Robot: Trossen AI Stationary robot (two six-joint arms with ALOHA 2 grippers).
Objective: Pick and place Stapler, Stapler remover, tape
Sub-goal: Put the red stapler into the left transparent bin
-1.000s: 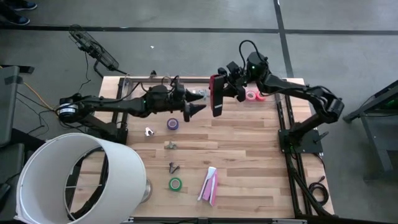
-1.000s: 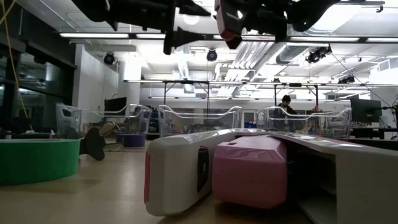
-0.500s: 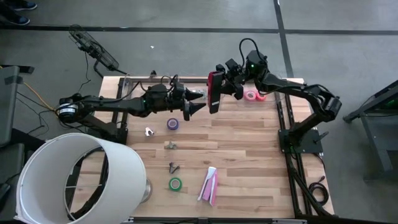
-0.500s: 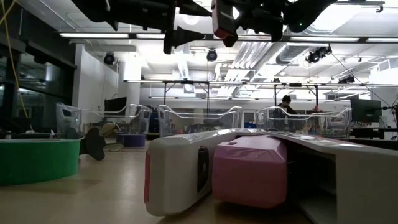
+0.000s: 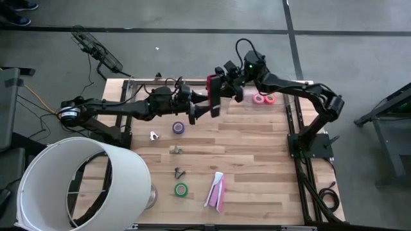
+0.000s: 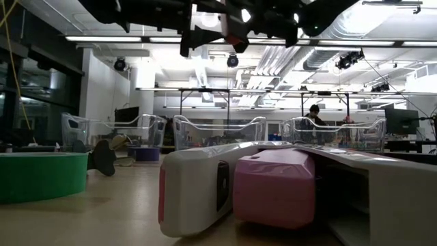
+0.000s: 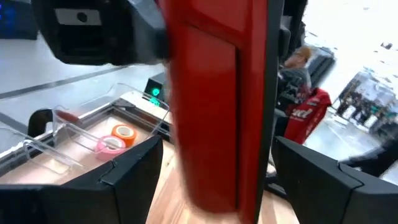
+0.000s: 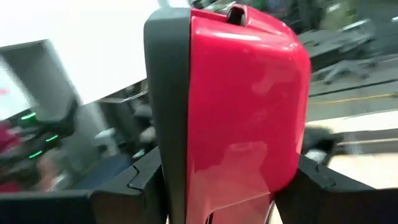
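Two grippers meet above the counter [image 5: 257, 160]: the right gripper [image 5: 221, 90], jaws clamped on the red stapler [image 5: 212, 96], holds it upright between the left gripper's [image 5: 200, 109] wide-open jaws.

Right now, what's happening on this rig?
Looks like a mid-air handover. The right gripper holds a red stapler above the far side of the table, right in front of the left gripper, whose fingers are open on either side of it and have not closed. On the table: purple tape, green tape, pink and orange tape in the far right corner, and a pink and white stapler.
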